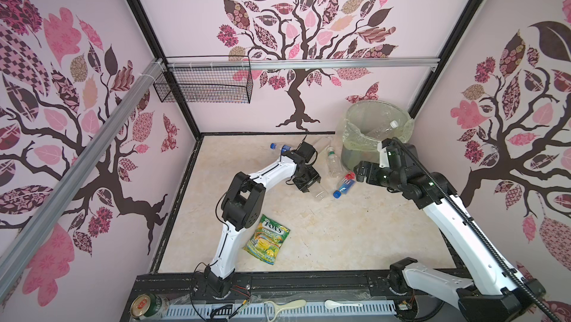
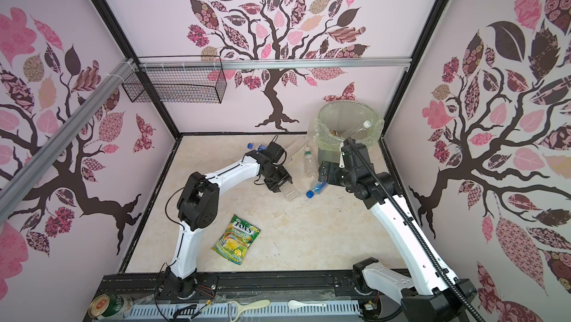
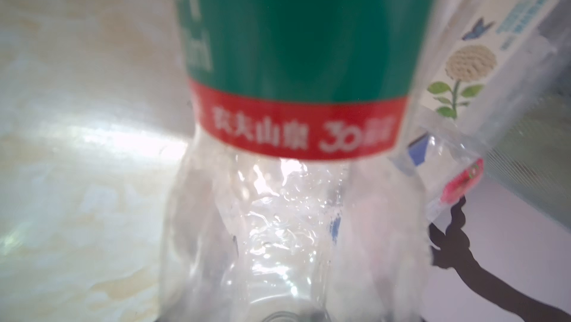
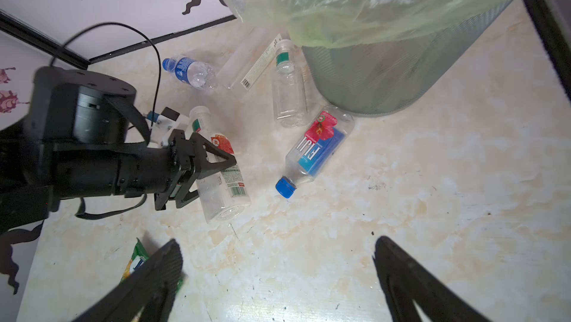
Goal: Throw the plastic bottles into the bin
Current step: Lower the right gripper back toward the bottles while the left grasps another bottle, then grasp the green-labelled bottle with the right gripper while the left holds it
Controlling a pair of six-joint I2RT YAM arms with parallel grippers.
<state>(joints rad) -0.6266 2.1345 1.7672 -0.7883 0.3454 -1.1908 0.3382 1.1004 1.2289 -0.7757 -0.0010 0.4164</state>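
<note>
Mid-floor, L gripper straddled a clear bottle lying flat; couldn't tell if it pinched yet. R gripper hung spread wide nr Fiji bottle, which lay just beside bin in back-right corner. Blue-cap bottle lay nr back edge. Front-right floor was open.

Left arm elbow bent, forearm reaching to mid-table; left gripper low, jaws clamped across a lying clear bottle; right arm stretched forward, wrist bent down; right gripper jaws wide apart.
</note>
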